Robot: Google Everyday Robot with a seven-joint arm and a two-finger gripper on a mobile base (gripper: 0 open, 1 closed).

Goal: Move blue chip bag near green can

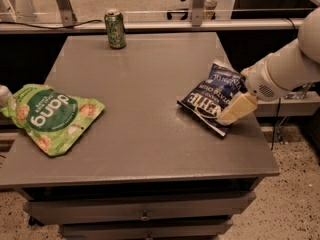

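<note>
The blue chip bag [210, 98] lies flat near the right edge of the grey table [145, 119], its white lettering facing up. The green can [115, 29] stands upright at the table's far edge, left of centre, well away from the bag. My gripper [235, 110] reaches in from the right on a white arm. Its pale finger [238, 108] lies over the bag's right lower part.
A larger light-green "dang" bag [50, 115] lies at the table's left edge. A small pale object [4, 95] sits just left of it. Metal frame legs [197, 4] and a rail stand behind the table. Drawers [145, 211] are below the top.
</note>
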